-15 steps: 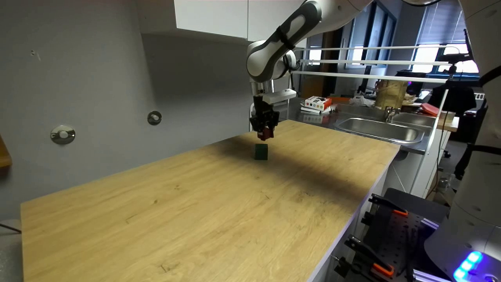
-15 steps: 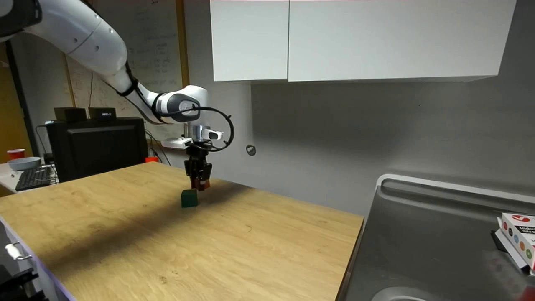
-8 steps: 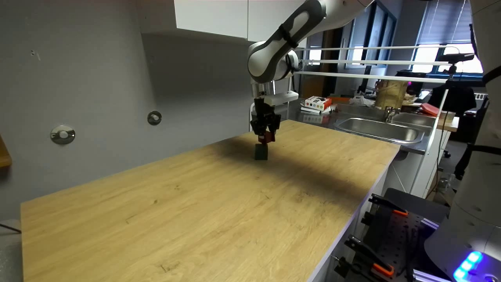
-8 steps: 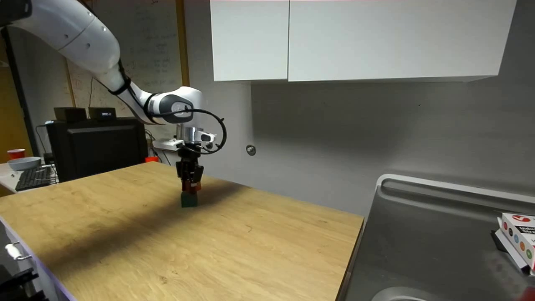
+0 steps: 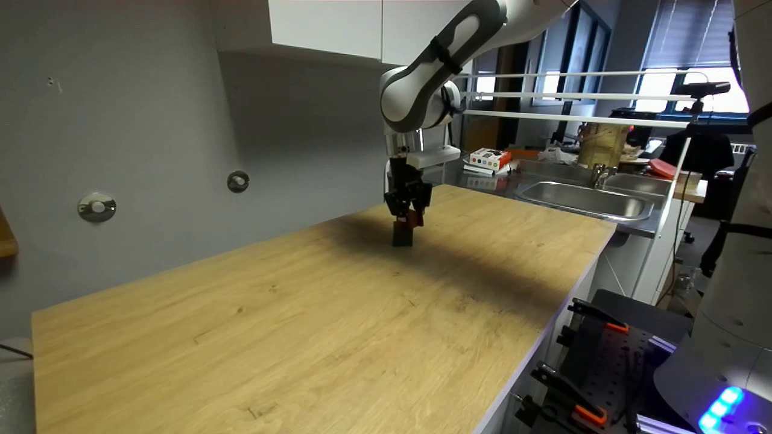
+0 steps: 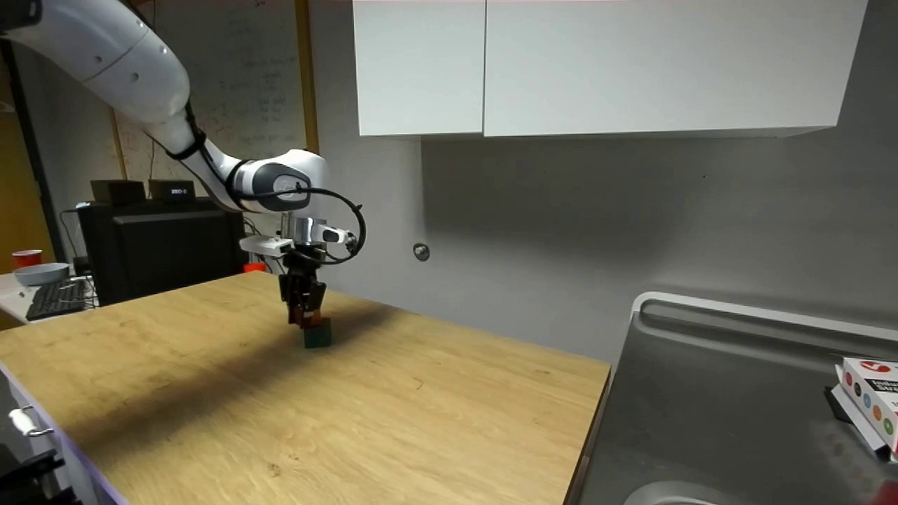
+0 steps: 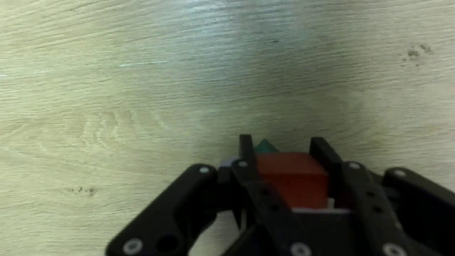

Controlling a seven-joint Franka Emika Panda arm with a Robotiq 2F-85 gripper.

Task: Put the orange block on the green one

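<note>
Wrist view: pincer (image 7: pixel 282 146) clamped on orange block (image 7: pixel 293 177), now lower; green one (image 7: pixel 265 146) beneath looks off-centre, likely needs recentring.

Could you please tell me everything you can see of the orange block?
The orange block is a small, reddish-orange cube with plain, smooth-looking faces; its material cannot be told. The gripper holds it, fingers closed on opposite sides and partly hiding it. It is above the green block, seemingly off-centre and turned at an angle to it: in the wrist view a green corner points out past its edge. Whether the two blocks touch is hard to tell.
</note>
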